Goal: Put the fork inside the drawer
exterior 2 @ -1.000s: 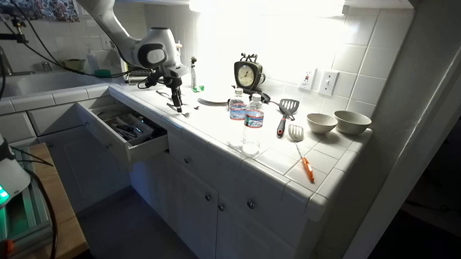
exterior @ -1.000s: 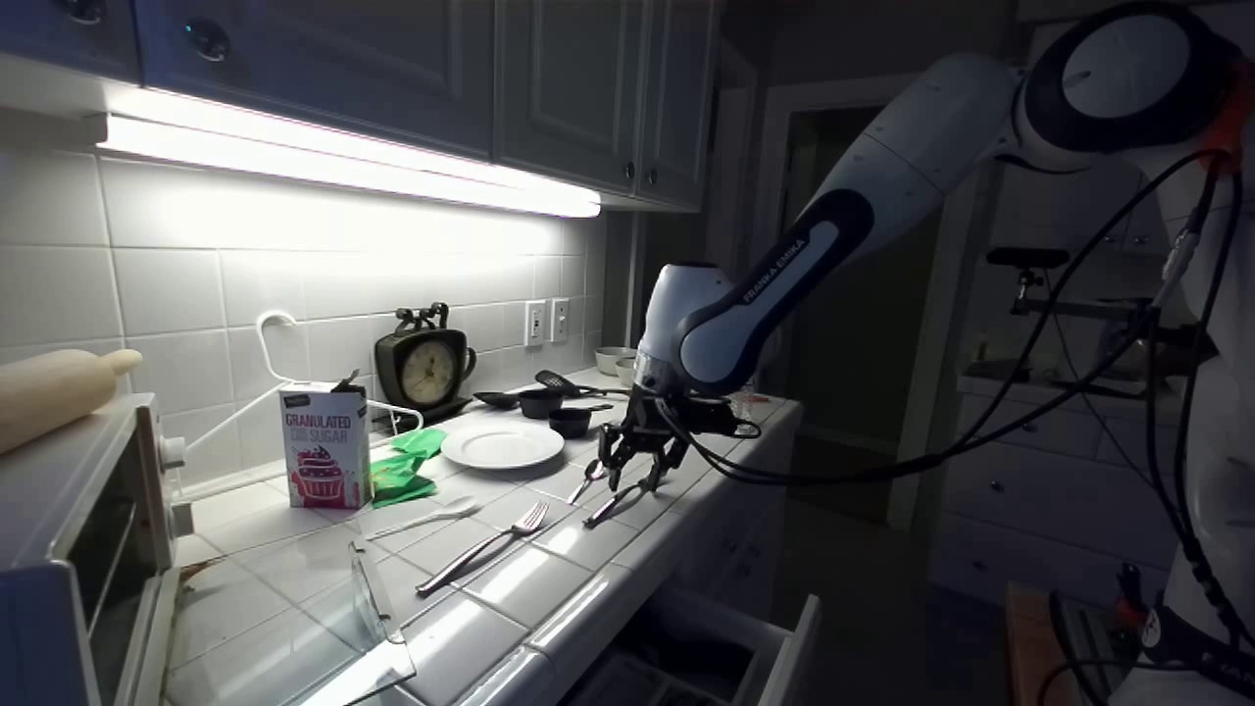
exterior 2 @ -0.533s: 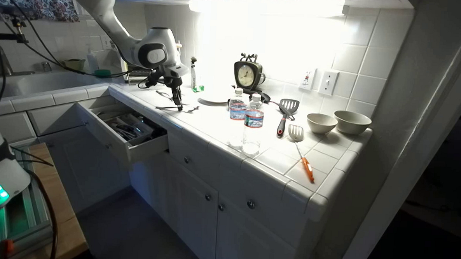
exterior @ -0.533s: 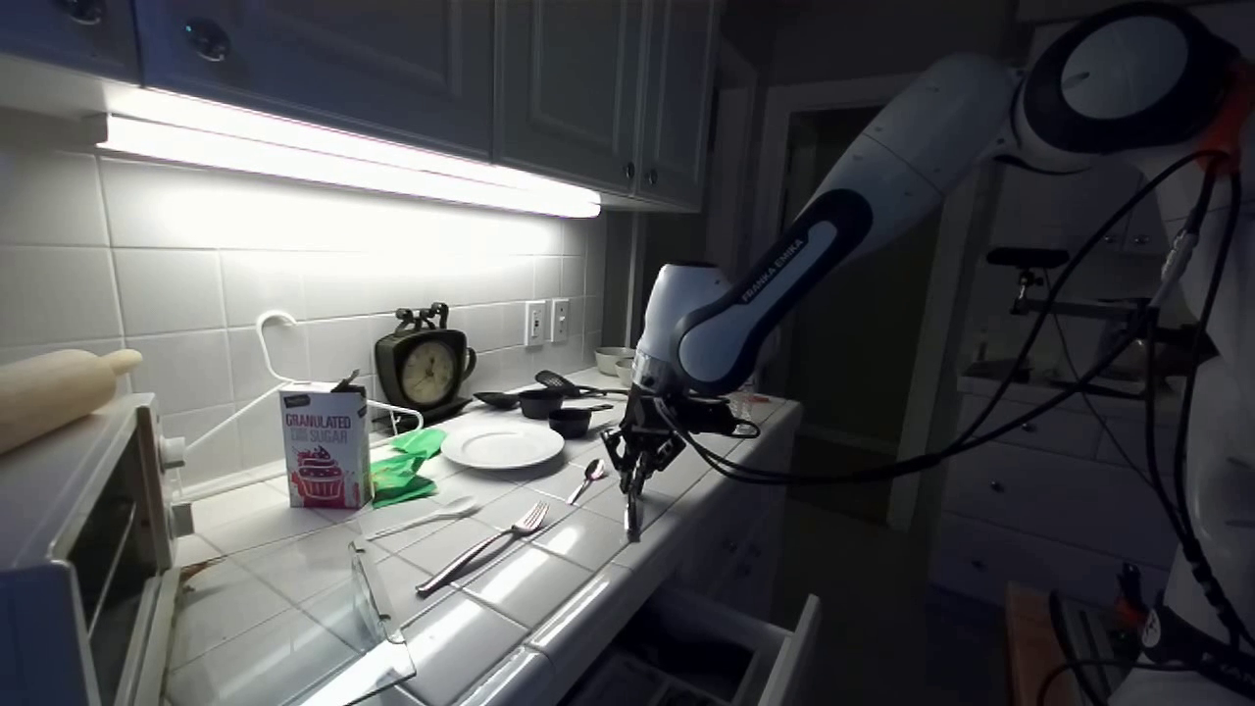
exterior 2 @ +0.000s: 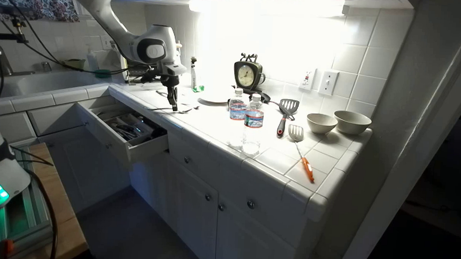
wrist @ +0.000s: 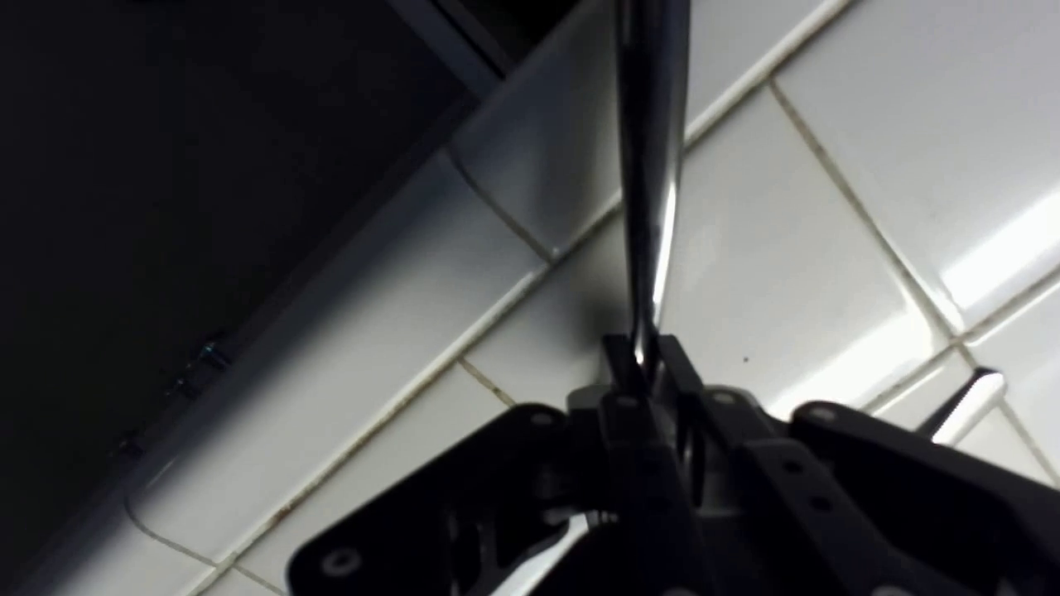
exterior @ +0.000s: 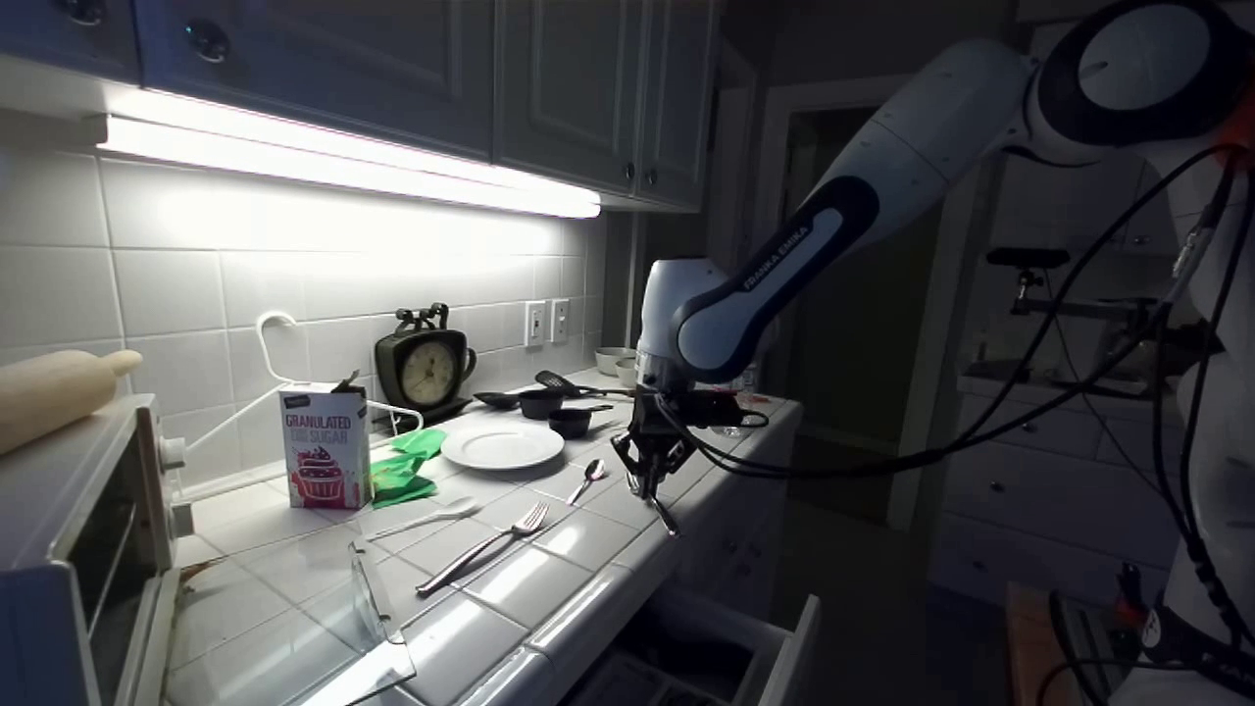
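Fork (exterior: 471, 558) on the surface (exterior: 554, 588), pulled-out drawer (exterior 2: 104, 135) below the front edge
In an exterior view, the sugar box (exterior: 326, 446) stands left of the plate (exterior: 502, 445), the clock (exterior: 426, 371) behind; a spoon (exterior: 594, 470) lies between plate and hand (exterior: 644, 494), the fork before the plate, left of the held utensil (exterior: 665, 516).

Arm (exterior: 907, 147): FRANKA EMIKA; box (exterior: 326, 446): GRANULATED, SUGAR

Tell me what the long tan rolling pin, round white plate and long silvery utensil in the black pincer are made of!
Long tan rolling pin: probably smooth wood, being matte and tan.
Round white plate: smooth, likely ceramic from its even white; perhaps plastic.
Long silvery utensil in the black pincer: seemingly polished metal, from its bright streaks.
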`<state>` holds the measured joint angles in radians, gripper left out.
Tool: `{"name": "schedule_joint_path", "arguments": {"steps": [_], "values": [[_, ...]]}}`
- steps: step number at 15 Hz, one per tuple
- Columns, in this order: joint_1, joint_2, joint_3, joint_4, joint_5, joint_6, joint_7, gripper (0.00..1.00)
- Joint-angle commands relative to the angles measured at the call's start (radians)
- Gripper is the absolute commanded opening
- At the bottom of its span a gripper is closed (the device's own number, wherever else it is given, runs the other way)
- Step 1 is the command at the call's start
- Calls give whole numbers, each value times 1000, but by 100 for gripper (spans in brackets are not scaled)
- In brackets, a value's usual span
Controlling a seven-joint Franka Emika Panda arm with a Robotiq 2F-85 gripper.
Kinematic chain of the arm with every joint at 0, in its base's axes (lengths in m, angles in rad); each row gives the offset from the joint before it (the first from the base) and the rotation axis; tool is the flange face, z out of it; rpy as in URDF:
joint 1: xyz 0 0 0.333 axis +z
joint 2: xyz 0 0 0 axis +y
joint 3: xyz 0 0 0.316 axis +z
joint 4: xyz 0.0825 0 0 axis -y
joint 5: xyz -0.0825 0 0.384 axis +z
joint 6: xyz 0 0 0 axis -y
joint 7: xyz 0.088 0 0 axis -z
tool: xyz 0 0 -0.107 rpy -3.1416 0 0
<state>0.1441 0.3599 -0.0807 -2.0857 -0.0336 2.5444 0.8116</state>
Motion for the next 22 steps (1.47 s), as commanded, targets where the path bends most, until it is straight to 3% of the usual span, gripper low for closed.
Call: {"name": "schedule_joint_path", "arguments": {"steps": [1,7,9,15,22], "values": [[35,-85,-2,-63,-6,-130,106,2],[90,-165,35,-159,-90,-143,304,2],[94,-188,64,-188,-101,-127,309,2],[91,-242,139,-260,-203,0,156,2],[55,-277,214,-346,-43,103,-314,2]]}}
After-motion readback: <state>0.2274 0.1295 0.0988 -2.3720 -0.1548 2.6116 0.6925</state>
